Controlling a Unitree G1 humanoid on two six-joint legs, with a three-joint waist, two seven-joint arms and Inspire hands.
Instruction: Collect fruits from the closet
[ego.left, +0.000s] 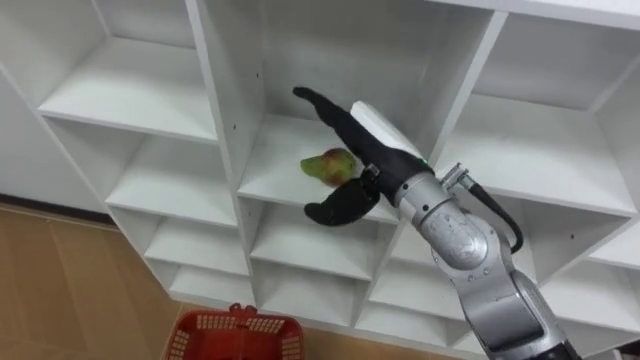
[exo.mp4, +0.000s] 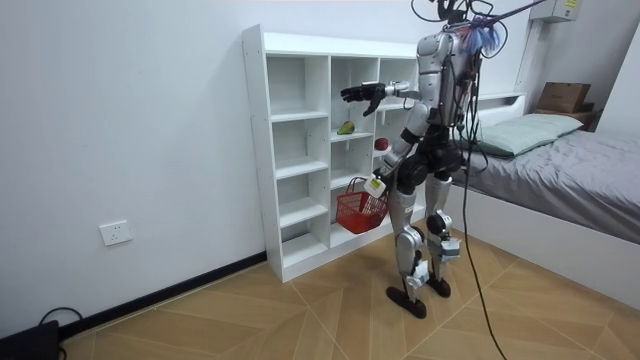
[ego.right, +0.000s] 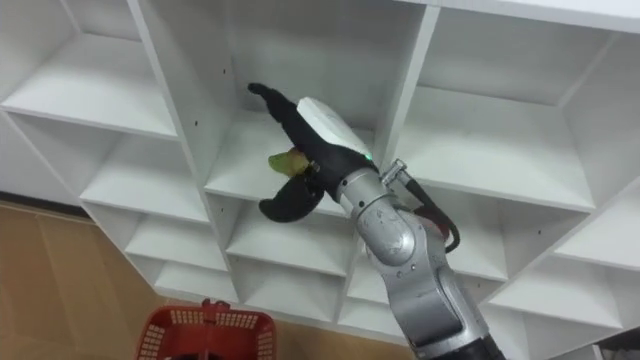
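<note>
Your right hand (ego.left: 366, 150) is at the fruit (ego.left: 328, 166) on the shelf (ego.left: 275, 160), toward its front edge; fingers (ego.left: 320, 106) spread, nothing pinched. Basket (ego.left: 235, 336) hangs below, prob. off left hand (exo.mp4: 377, 186).

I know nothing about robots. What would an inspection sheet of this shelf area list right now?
Surface: white shelf unit, compartments mostly bare.
Job's things: green-red fruit on a middle shelf; round red fruit in the next column; red plastic basket hanging by the left hand.
Clutter: nothing seen.
Hands: right hand open, reaching at the green-red fruit, not closed on it.
Cables: a black one by the wall, beyond the robot's own.
Surroundings: wood floor, grey bed, wall socket.
</note>
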